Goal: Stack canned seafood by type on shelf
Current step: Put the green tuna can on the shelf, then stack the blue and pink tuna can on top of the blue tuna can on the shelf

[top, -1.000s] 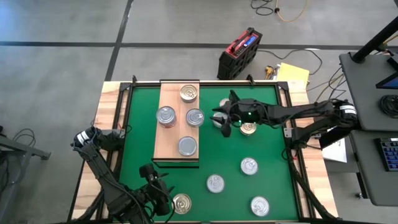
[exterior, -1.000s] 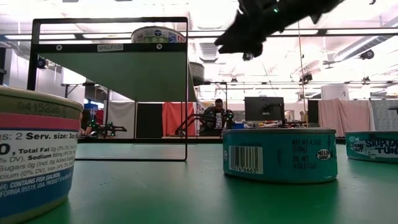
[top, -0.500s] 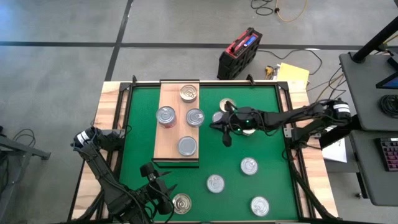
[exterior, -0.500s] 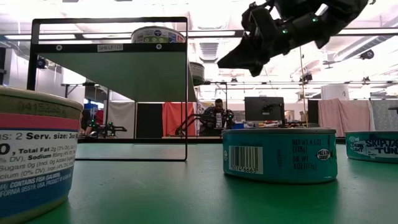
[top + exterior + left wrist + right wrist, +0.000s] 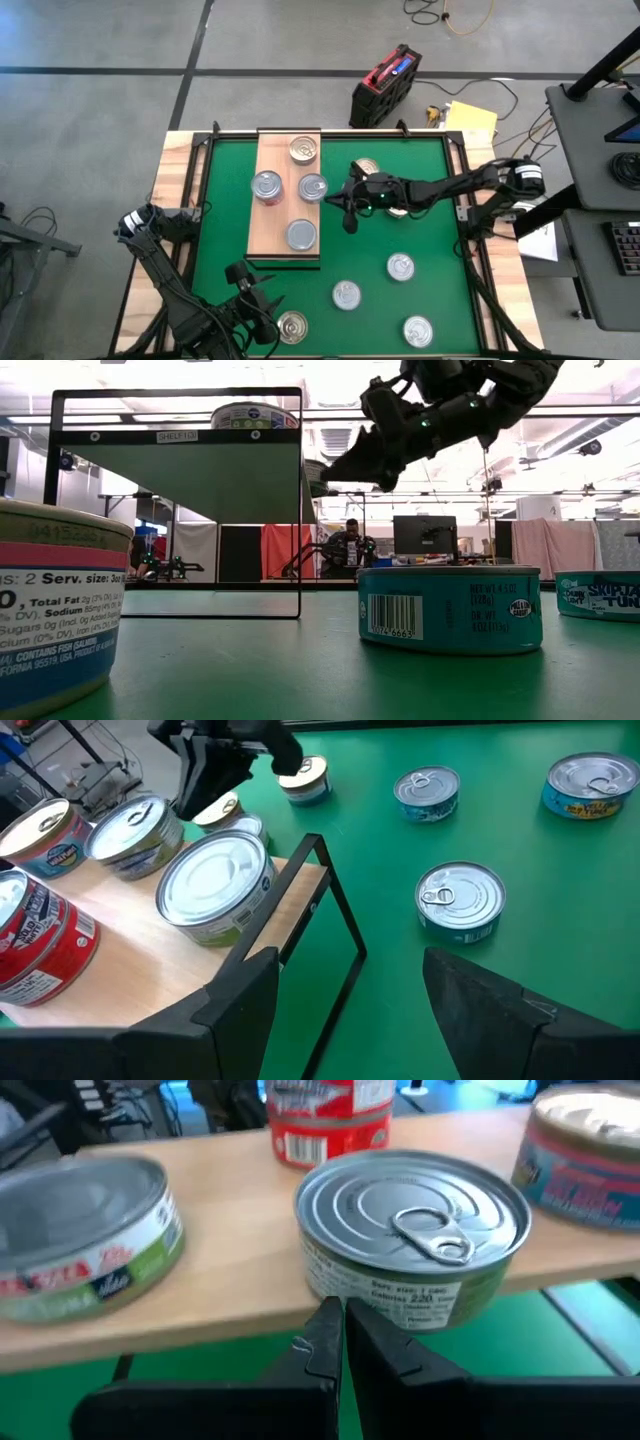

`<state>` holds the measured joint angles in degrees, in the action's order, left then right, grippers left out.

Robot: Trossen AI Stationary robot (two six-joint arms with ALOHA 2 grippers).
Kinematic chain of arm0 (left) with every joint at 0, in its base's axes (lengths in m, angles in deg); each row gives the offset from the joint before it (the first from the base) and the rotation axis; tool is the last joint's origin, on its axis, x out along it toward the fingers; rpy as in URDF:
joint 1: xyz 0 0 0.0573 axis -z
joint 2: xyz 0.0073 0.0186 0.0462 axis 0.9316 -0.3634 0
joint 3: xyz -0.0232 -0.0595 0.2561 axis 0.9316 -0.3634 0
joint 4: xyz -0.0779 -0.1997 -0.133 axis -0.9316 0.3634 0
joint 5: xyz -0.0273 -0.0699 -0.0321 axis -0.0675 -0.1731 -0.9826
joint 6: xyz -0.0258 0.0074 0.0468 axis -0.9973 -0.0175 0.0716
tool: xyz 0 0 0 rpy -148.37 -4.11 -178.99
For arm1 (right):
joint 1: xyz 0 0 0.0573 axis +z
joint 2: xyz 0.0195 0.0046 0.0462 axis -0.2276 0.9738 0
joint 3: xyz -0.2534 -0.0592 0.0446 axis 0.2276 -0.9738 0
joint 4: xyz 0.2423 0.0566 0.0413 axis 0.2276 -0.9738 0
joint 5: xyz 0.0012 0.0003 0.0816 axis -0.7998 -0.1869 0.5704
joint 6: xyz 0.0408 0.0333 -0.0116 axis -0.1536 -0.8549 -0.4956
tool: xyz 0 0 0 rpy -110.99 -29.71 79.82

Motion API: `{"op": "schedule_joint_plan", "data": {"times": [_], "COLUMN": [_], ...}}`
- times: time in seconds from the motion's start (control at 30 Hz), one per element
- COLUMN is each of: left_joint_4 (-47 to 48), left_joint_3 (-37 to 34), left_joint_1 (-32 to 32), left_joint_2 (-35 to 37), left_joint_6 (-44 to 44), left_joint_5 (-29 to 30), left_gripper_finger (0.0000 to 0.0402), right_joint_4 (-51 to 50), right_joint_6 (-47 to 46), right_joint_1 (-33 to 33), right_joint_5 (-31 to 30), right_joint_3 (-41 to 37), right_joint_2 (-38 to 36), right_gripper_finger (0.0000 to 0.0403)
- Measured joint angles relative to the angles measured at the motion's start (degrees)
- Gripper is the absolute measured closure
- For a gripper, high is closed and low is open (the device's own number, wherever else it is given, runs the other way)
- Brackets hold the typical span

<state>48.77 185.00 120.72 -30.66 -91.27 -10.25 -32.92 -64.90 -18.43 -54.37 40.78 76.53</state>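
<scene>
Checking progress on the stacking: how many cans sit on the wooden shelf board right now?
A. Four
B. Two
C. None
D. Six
A: the high view shows four cans on the shelf, at and, one with another can stacked on it; the other cans lie on the green mat.

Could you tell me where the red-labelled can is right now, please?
In the high view, the red-labelled can sits on the shelf, at its left edge, beside the green-labelled can.
</scene>
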Motion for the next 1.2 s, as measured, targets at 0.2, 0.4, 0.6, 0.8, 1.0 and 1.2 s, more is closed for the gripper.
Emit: {"op": "schedule_joint_plan", "data": {"times": [0.2,0.4,0.6,0.8,1.0,1.2], "left_joint_4": [0.08,0.11,0.11,0.14,0.31,0.00], "left_joint_3": [-0.18,-0.20,-0.20,-0.20,-0.20,-0.64], "left_joint_1": [0.01,0.02,0.01,0.02,0.00,0.00], "left_joint_2": [0.00,0.02,0.01,0.01,0.02,0.02], "left_joint_6": [0.24,0.24,0.22,0.22,0.22,0.15], "left_joint_5": [0.75,0.98,1.07,2.55,3.12,4.00], "left_gripper_finger": [0.0169,0.0169,0.0169,0.0169,0.0169,0.0169], "right_joint_4": [-1.17,-1.43,-1.49,-3.42,-8.63,-12.08], "right_joint_6": [1.05,1.80,2.90,3.72,3.55,3.57], "right_joint_1": [0.00,-0.72,-2.00,-2.27,-2.25,-1.86], "right_joint_5": [-0.12,-0.36,-0.68,-0.68,-1.79,-2.21], "right_joint_3": [1.77,2.86,3.81,5.71,5.96,4.66], "right_joint_2": [0.92,1.84,3.28,4.93,2.93,-0.87], "right_gripper_finger": [0.0394,0.0394,0.0394,0.0394,0.0394,0.0394]}}
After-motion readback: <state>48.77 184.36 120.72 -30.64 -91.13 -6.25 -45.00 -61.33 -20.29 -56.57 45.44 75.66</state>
